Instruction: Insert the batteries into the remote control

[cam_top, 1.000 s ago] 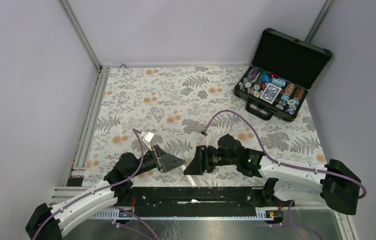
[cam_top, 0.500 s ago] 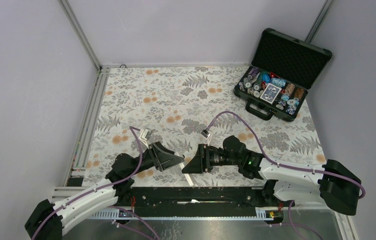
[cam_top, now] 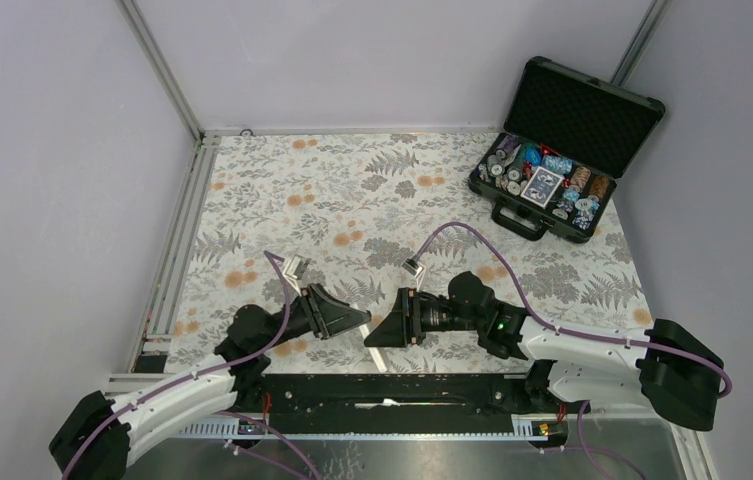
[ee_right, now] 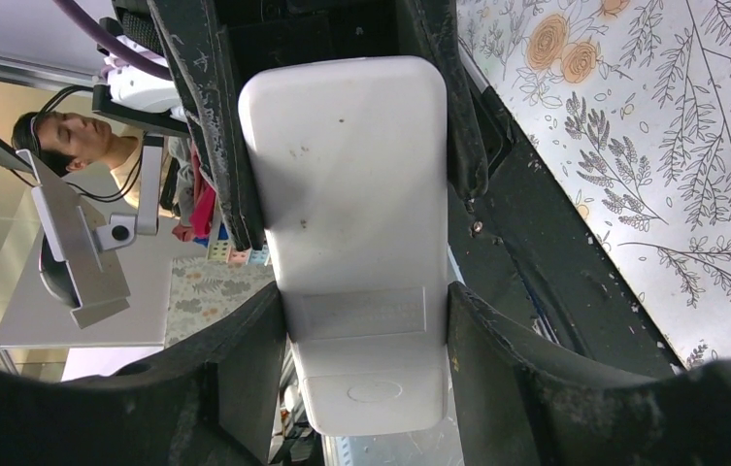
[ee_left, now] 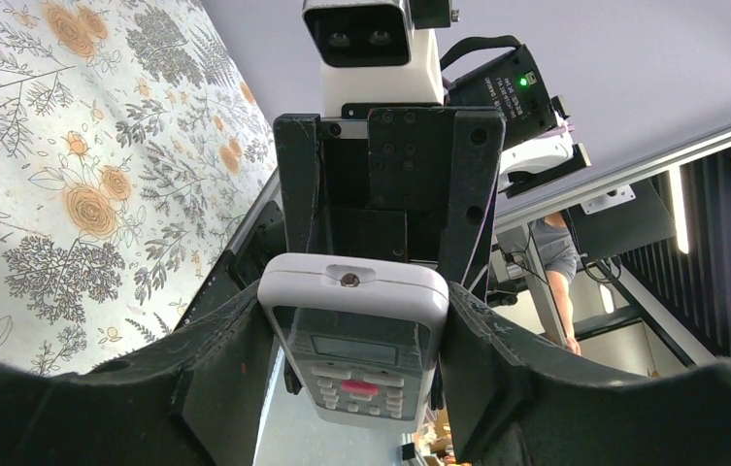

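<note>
Remote control (ee_left: 353, 340): one end clamped inside left gripper (ee_left: 351, 322), opposite end clamped inside right gripper (ee_right: 366, 342). Plain back is faced toward right wrist, likely for battery-cover access.

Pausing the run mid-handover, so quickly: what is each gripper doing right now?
Left gripper: closed on the remote control, button side facing its camera.
Right gripper: closed on the same remote control, plain back showing.
</note>
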`<state>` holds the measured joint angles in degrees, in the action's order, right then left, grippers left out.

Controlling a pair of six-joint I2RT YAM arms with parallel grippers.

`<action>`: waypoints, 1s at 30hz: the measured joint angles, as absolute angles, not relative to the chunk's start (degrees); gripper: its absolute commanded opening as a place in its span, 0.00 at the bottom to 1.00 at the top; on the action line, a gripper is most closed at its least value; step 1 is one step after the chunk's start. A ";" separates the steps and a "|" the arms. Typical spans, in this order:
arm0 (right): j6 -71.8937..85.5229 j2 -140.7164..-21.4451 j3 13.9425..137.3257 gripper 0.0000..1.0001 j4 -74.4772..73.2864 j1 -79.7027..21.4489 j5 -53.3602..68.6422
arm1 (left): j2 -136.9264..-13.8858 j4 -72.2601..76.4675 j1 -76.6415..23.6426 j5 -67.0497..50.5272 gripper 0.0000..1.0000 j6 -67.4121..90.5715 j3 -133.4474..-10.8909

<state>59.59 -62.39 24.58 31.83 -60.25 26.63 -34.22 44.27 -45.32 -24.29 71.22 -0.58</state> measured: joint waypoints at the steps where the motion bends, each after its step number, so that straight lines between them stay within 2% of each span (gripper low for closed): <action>1: 59.59 -62.39 24.53 0.16 31.92 -60.25 26.65 | -34.46 44.56 -45.32 -24.36 0.00 71.22 -0.58; 7: 58.83 -61.60 24.43 0.71 30.30 -60.20 26.30 | -36.21 45.21 -45.30 -24.93 0.00 71.18 -0.58; 10: 56.80 -59.51 24.43 0.81 26.30 -60.16 24.43 | -36.51 44.07 -45.25 -25.10 0.00 70.70 -0.69; 18: 47.72 -50.70 27.38 0.85 7.53 -57.21 15.75 | -37.76 31.97 -44.16 -25.28 0.00 66.87 -4.45; 30: 37.01 -47.99 35.77 0.86 -17.37 -56.93 -2.52 | -48.58 10.66 -44.01 -22.55 0.00 58.94 -17.19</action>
<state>37.01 -47.99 35.77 -17.37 -56.93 -2.52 -48.58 10.66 -44.01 -22.55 58.94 -17.19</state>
